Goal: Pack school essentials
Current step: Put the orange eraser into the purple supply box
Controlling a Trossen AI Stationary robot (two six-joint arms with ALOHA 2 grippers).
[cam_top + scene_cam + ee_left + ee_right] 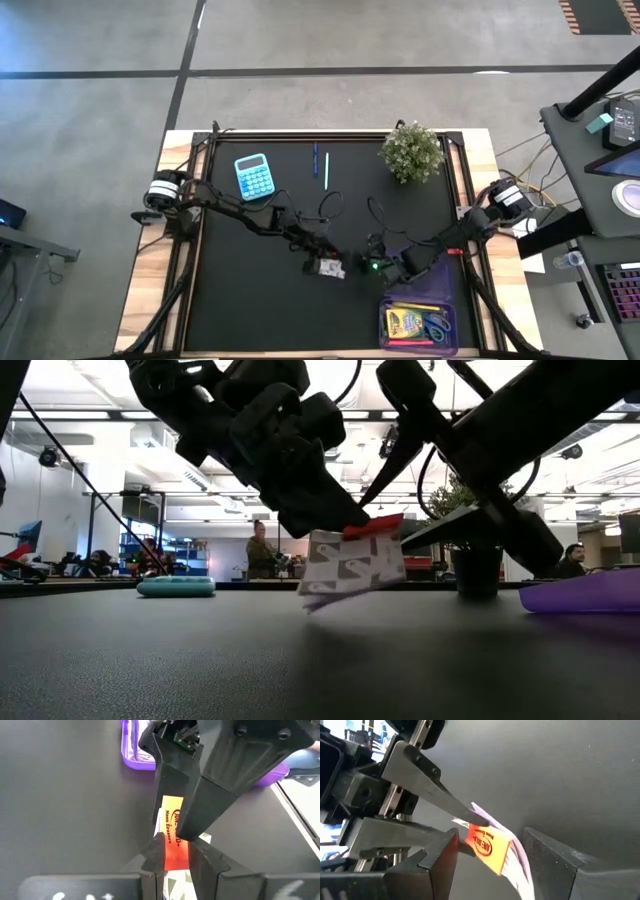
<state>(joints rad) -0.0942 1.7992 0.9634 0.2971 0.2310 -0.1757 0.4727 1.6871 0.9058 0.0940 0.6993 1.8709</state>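
Observation:
The white-and-red packet sits mid-table between both grippers, its red header card reading "Neon Erasers". My left gripper is shut on that header. My right gripper is open and reaches in from the table's right. Its fingers stand on either side of the same header; whether they touch it I cannot tell. The crayon box and the scissors lie in the purple case. Two thin pens lie near the far edge. My left gripper pinches the packet's red header card between its two fingers, slanting down from the table's left. The white patterned body hangs tilted below the fingers, low over the table; whether its lower corner touches I cannot tell.
A blue calculator lies toward the far left of the mat and a potted plant stands at the far right. The purple case lies at the near right edge, just in front of my right arm. People show in the room beyond the table.

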